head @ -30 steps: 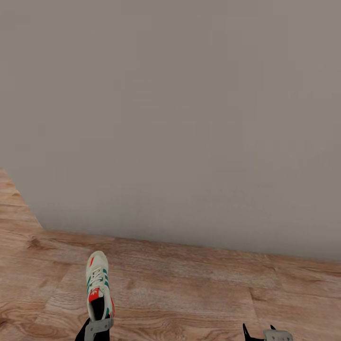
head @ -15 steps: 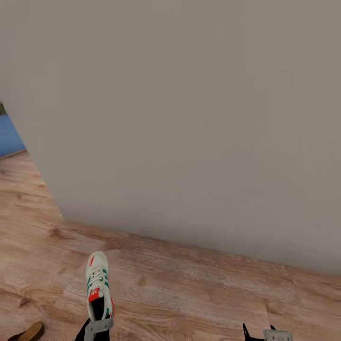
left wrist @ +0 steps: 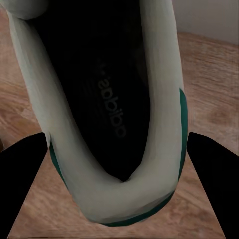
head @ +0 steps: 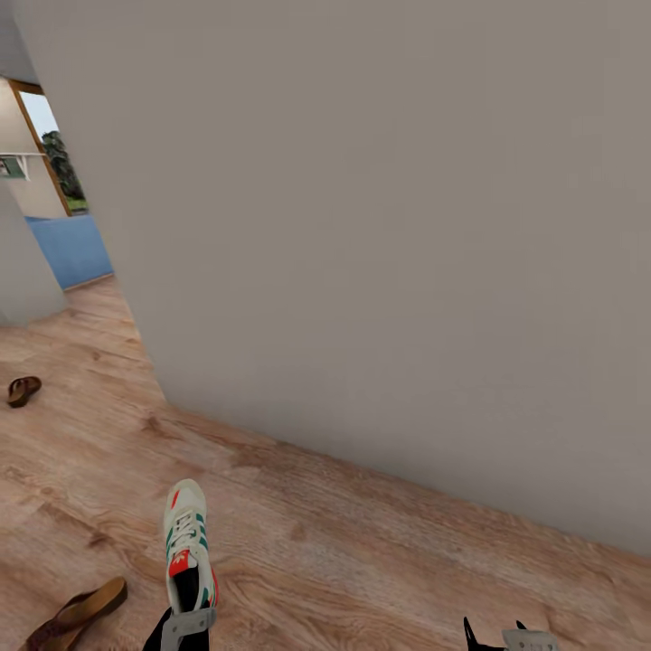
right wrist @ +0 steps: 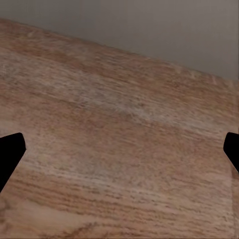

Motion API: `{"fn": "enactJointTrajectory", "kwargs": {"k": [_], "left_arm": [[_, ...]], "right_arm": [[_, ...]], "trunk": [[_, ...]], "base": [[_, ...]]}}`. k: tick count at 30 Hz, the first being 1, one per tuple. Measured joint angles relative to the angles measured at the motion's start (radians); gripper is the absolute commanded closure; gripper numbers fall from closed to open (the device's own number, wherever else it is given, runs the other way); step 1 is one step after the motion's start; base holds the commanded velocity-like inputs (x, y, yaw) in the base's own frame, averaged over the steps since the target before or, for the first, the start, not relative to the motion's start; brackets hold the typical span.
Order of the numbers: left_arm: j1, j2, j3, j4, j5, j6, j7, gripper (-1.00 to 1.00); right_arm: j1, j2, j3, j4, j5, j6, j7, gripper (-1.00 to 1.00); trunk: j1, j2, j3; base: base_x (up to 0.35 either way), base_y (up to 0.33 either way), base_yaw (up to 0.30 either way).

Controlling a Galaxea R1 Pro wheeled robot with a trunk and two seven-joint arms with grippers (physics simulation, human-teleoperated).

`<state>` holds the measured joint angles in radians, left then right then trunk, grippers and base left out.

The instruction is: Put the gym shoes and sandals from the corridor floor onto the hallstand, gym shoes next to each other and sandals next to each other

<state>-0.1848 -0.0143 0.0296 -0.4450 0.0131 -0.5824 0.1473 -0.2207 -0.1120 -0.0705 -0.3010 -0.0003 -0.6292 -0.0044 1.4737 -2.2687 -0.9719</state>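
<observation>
A plain grey wall (head: 380, 226) takes up most of the head view, its base running from about 9 o'clock down toward 4 o'clock. Below it lies the corridor floor (head: 362, 561), light-brown wood-grain planks spreading across the lower part of the view. At 10 o'clock, past the wall's edge, an opening shows a blue surface (head: 72, 249) and a bright doorway beyond.

One gym shoe (head: 188, 542) sits at 7 o'clock in the head view, toe pointing away from the robot, its heel gripped by the left gripper (head: 186, 624). The left wrist view looks straight into the shoe's dark opening, the cream heel collar caught between the two black fingers (left wrist: 22, 169), so the gripper is closed on the shoe's heel.

A sandal (head: 77, 613) lies on the floor at 8 o'clock, just beside the held shoe. The second sandal (head: 23, 390) lies well apart from it at 9 o'clock.

The right gripper (head: 508, 633) sits at 5 o'clock, its dark fingertips (right wrist: 10, 152) spread wide over bare floor, holding nothing.
</observation>
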Motion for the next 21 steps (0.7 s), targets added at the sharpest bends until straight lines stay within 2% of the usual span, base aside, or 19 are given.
{"fn": "enactJointTrajectory", "kwargs": {"k": [21], "left_arm": [[0.000, 0.001, 0.002, 0.001, 0.002, 0.000, 0.000, 1.00]], "right_arm": [[0.000, 0.000, 0.000, 0.000, 0.000, 0.000, 0.000, -1.00]], "trunk": [[0.000, 0.000, 0.004]], "base": [[0.000, 0.000, 0.278]]}}
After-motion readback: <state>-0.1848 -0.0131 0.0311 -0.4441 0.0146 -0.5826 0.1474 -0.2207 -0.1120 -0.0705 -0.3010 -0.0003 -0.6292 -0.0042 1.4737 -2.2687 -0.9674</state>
